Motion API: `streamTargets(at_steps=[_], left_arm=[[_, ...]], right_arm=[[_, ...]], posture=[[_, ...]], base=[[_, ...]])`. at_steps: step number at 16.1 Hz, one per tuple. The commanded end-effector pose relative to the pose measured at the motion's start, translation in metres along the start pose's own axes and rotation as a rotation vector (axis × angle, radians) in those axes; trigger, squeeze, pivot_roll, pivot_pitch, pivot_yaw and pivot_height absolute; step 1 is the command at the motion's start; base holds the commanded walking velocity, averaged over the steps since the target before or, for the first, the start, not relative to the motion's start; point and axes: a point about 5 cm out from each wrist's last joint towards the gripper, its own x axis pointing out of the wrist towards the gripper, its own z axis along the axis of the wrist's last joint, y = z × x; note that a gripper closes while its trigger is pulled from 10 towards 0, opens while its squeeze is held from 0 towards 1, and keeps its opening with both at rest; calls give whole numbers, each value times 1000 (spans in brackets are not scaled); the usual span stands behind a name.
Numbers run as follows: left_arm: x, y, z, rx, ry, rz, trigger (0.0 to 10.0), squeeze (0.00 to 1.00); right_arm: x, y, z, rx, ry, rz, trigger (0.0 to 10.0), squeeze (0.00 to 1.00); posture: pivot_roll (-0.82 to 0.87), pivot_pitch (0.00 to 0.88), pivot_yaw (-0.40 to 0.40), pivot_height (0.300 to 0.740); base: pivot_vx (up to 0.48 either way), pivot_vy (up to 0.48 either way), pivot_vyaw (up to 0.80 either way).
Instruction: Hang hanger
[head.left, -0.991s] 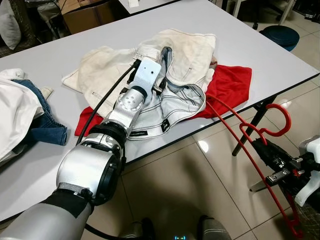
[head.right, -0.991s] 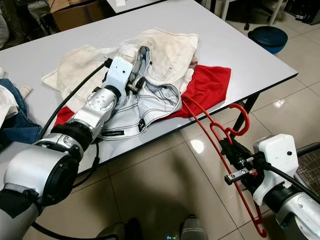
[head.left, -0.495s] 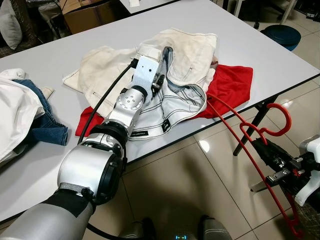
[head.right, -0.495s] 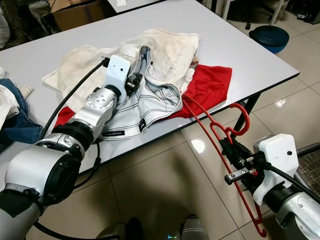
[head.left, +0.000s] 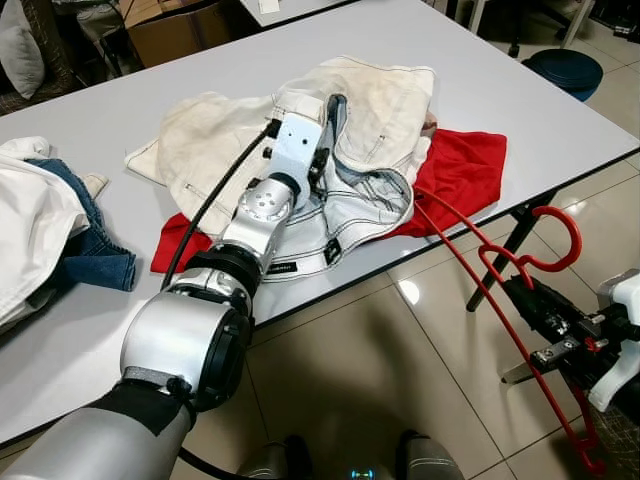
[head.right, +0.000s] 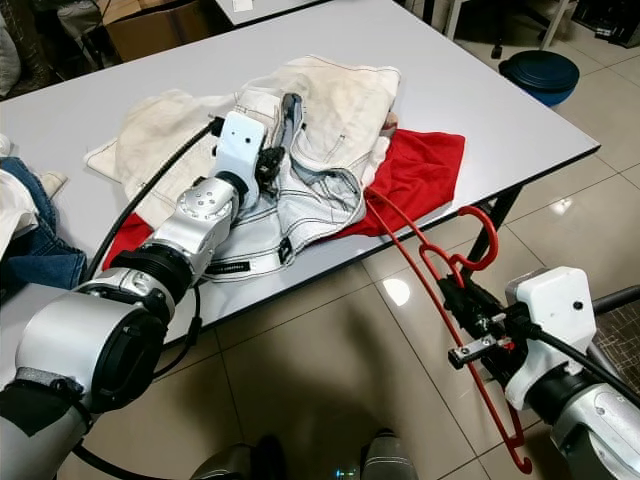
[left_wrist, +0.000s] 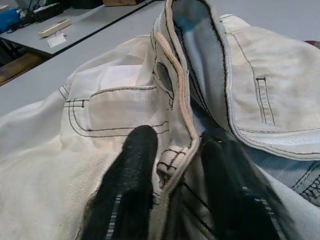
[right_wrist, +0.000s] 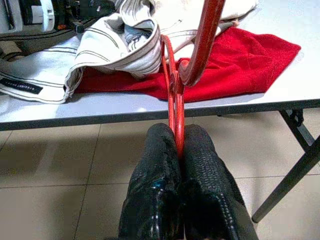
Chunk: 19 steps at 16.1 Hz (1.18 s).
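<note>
Grey table (head.left: 520, 90) is the reference; its left end is cut off by the frame. On the middle of it lies a pair of cream trousers (head.left: 370, 90), waist side open toward the near edge, spread over a red cloth (head.left: 470, 165) that sticks out on the table's right side and as a sliver on the left. At the table's left end sits a pile of white and denim clothes (head.left: 40, 230), partly out of frame. Left gripper (left_wrist: 175, 165) is over the trousers at mid-table, fingers (left_wrist: 127, 175) straddling the waistband with fabric between them; whether they're actually pinching it is hard to tell, tips blurred. Right gripper (right_wrist: 177, 150) hangs off the table's near right corner above the tiled floor, clenched on the red hanger (head.right: 440, 275) at its neck. Hanger's hook is just beside the table leg; one shoulder reaches up to the table edge, tip hidden under the trousers' waistband, the other points down at the floor. Blue round thing (head.left: 560, 70) is on the floor beyond the table's right side.
</note>
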Motion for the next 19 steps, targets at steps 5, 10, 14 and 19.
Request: streamTargets(at_steps=[5,10,14,19], left_arm=[[-2,11,-7,11,56,78,0,0],[-4,14,-9,-109,32,56,0,0],[-4,24,2,-242,-68,57,0,0],[-15,63,54,-216,-410,50,0,0]], right_arm=[[1,3,3,-8,-19,14,10000,0],[10,3,3,-2,-37,27,10000,0],[34,-2,7,24,-116,-4,10000,0],[61,-5,24,115,-331,-101,10000,0]], posture=[[-419,181,157,740],[-381,139,132,740],[-303,75,98,740],[-218,19,109,740]], base=[[0,0,0],[0,0,0],[0,0,0],[0,0,0]])
